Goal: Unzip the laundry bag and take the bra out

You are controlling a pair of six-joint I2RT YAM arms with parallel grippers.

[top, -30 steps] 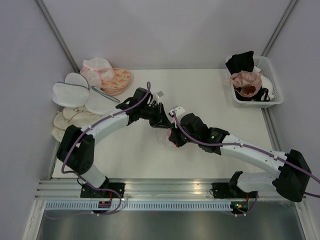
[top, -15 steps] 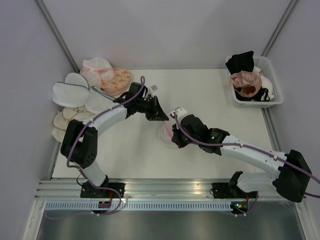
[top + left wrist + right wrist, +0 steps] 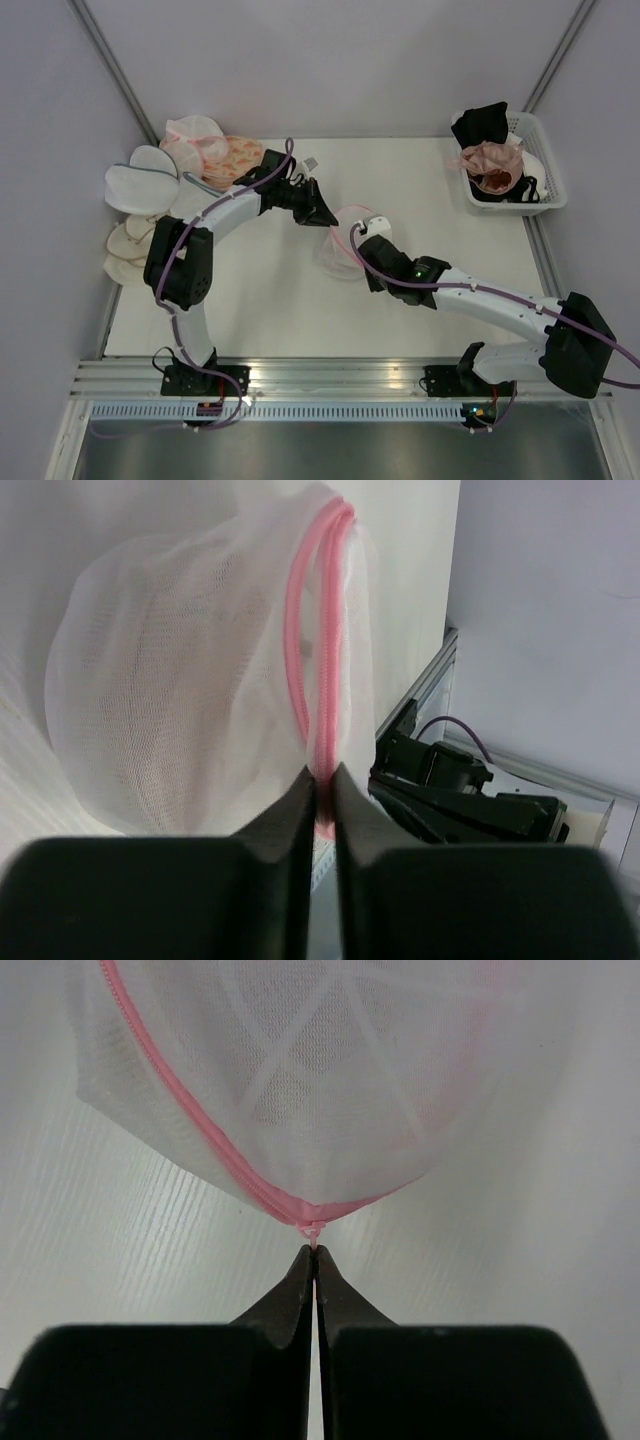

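The laundry bag [image 3: 338,246], a white mesh pouch with a pink zipper rim, hangs between my two grippers at mid table. My left gripper [image 3: 328,221] is shut on the pink rim [image 3: 318,650], and the pouch [image 3: 180,670] bulges out beyond the fingers. My right gripper [image 3: 356,264] is shut on the small pink zipper pull [image 3: 315,1230] at the low corner of the bag [image 3: 330,1070]. The zipper line looks closed in the right wrist view. Only a faint peach tint shows through the mesh, so the bra cannot be made out.
A white basket [image 3: 545,196] at the back right holds a black garment [image 3: 480,124] and a dusty-pink bra [image 3: 492,160]. Several white mesh bags [image 3: 140,186] and an orange-patterned pouch [image 3: 236,160] lie heaped at the back left. The right arm [image 3: 470,792] shows behind the bag.
My left gripper closed on the bag's pink rim and drew back. The bag shifted toward the back with it. My right gripper stayed shut on the pull.
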